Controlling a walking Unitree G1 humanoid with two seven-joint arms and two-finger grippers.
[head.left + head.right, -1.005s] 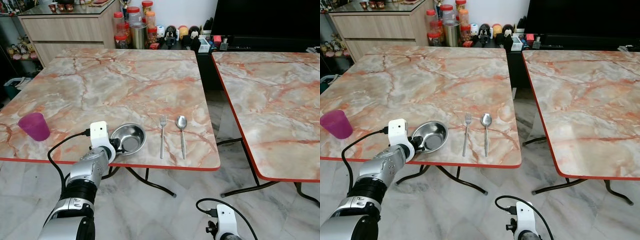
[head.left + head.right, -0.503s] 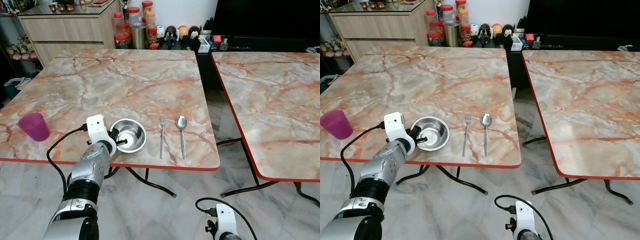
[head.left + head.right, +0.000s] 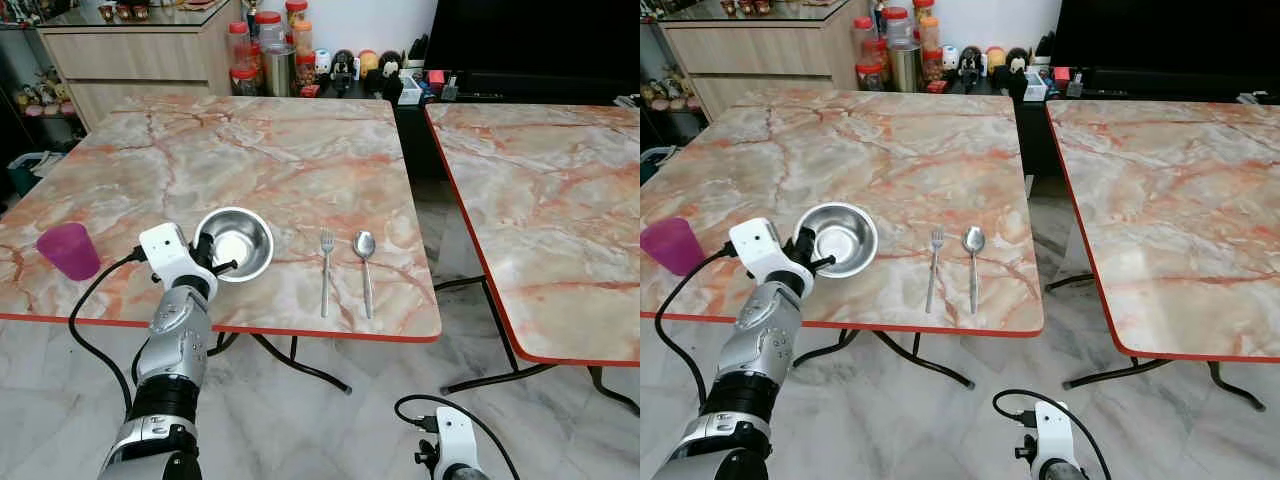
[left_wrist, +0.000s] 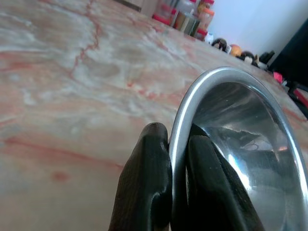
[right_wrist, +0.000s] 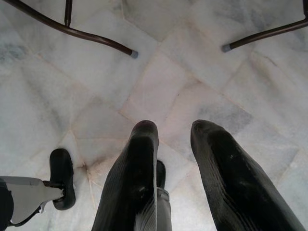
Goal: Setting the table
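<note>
A steel bowl (image 3: 236, 243) is lifted and tilted above the near part of the marble table (image 3: 260, 160). My left gripper (image 3: 208, 262) is shut on the bowl's near rim; the left wrist view shows both black fingers (image 4: 144, 187) pinching the rim (image 4: 179, 125). A fork (image 3: 324, 270) and a spoon (image 3: 365, 265) lie side by side on the table to the right of the bowl. A purple cup (image 3: 68, 251) stands near the table's left front edge. My right gripper (image 5: 171, 163) hangs low over the floor, open and holding nothing.
A second marble table (image 3: 560, 190) stands to the right across a gap of tiled floor. Jars and small figures (image 3: 300, 60) line the far side behind the table, beside a wooden cabinet (image 3: 140, 50). Table legs (image 5: 96, 41) stand on the floor ahead of my right gripper.
My left gripper has lifted the bowl off the table, tilting it and carrying it to the left and farther in. Fork, spoon and cup have stayed put.
</note>
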